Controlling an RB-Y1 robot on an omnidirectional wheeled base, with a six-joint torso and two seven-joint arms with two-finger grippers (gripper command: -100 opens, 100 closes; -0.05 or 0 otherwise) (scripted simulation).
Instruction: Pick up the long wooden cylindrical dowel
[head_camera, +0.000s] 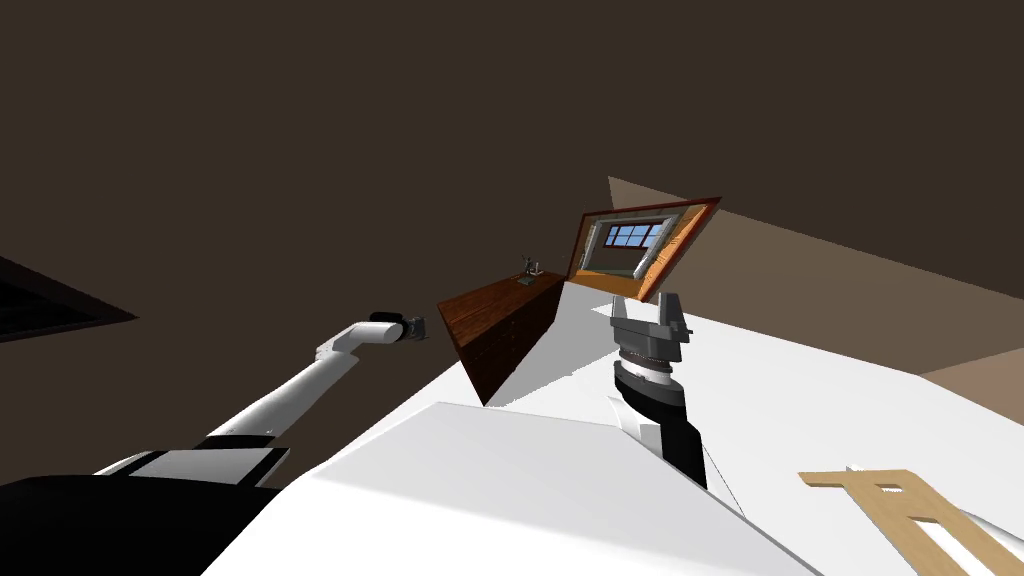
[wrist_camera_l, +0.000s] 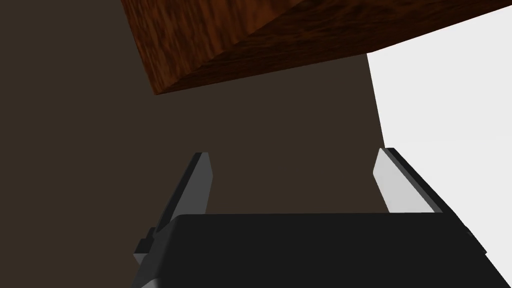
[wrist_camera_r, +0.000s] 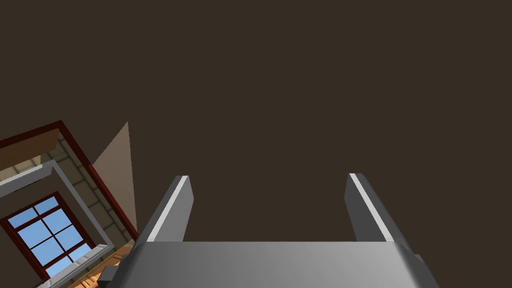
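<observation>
My left gripper reaches out at the end of a straight arm, near the end of a dark brown wooden dresser. In the left wrist view its fingers stand open with nothing between them, and the dresser's corner hangs just beyond their tips. My right gripper is held up in the middle of the head view, below a window. It is open and empty.
A small dark object stands on the dresser's top. A white surface spreads beside the dresser and under my right arm. A light wooden frame lies at the lower right. Dark brown walls surround the rest.
</observation>
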